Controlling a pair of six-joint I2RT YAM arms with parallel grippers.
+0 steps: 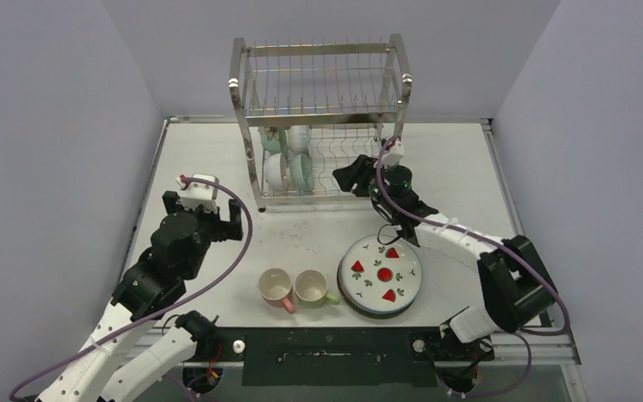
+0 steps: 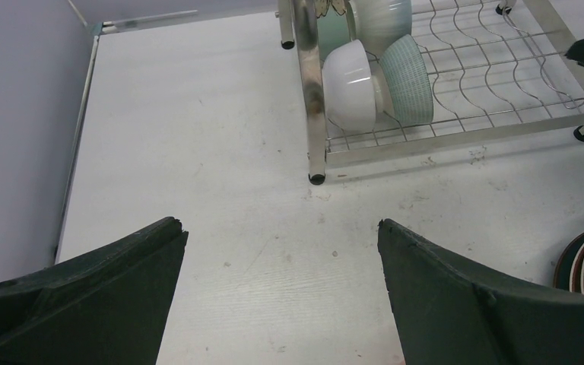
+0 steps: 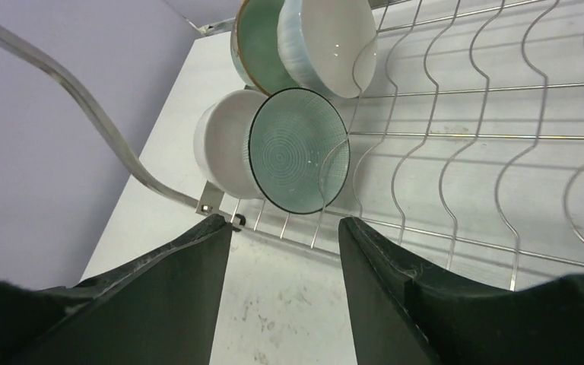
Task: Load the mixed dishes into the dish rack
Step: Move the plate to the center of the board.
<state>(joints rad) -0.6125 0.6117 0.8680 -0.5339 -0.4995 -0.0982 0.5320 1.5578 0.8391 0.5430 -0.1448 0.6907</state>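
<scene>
- Only the top view is showing the pink ceramic mug [image 1: 276, 289].
- Right gripper [image 3: 285, 220], spread and empty, is hovering at the shiny steel wire dish rack's [image 1: 247, 142] five o'clock; left gripper [image 2: 281, 224] is gaping.

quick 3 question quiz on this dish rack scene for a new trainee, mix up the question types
1. True or false: the right gripper is holding a bowl.
2. The bowls sit in the dish rack on: A) the upper tier B) the lower tier C) both tiers.
3. How many mugs are on the table?

Key: 1 false, its jaws are open and empty. 2 B. 3 two, one pink and one green.
</scene>
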